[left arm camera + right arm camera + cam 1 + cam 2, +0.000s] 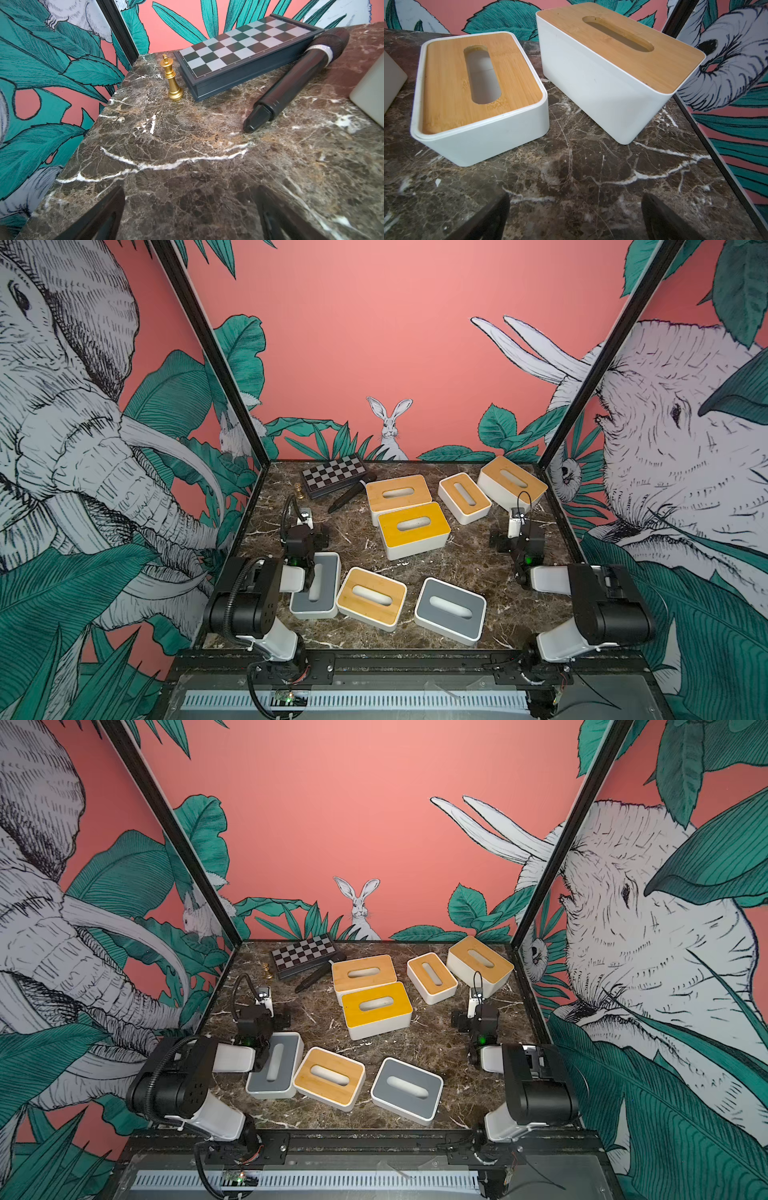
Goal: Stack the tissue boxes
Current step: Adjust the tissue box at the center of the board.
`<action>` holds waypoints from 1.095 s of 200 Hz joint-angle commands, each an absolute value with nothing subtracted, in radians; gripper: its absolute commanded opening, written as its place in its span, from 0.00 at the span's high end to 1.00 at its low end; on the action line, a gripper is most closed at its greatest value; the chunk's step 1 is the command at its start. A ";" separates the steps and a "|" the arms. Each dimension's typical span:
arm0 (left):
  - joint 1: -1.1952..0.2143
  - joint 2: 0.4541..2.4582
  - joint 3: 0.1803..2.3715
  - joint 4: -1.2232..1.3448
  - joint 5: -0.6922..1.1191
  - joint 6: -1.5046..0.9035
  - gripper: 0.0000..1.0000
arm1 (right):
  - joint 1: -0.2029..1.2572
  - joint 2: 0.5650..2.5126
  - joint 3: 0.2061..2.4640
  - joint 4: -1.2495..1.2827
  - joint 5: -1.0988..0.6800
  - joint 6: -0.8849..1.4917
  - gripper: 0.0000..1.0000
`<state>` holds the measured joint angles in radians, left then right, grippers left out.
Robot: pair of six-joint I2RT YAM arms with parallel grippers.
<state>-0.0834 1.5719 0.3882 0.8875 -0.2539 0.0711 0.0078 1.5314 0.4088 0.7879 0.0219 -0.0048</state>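
Note:
Several white tissue boxes lie apart on the marble table (457, 556). At the back are a bamboo-lidded box (398, 493), a yellow-lidded box (413, 524), a small bamboo box (464, 494) and a taller bamboo box (512, 481). Along the front are a grey-lidded box (324, 593) partly under my left arm, a bamboo box (371, 596) and a second grey box (451, 608). My left gripper (191, 218) is open over bare marble at mid left. My right gripper (575, 218) is open, short of the small box (481, 83) and the taller box (618, 52).
A checkered chessboard case (243, 52), a gold chess piece (172, 79) and a black microphone (297, 79) lie at the back left. Black frame posts and printed walls close in three sides of the table.

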 commanded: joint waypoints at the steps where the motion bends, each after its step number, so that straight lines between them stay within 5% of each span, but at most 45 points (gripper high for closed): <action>1: -0.080 1.549 0.389 0.909 -0.253 0.079 0.00 | 0.013 1.526 0.416 0.816 0.027 -0.010 0.01; 219: -0.081 1.552 0.395 0.899 -0.242 0.083 0.01 | 0.013 1.526 0.416 0.818 0.029 -0.009 0.01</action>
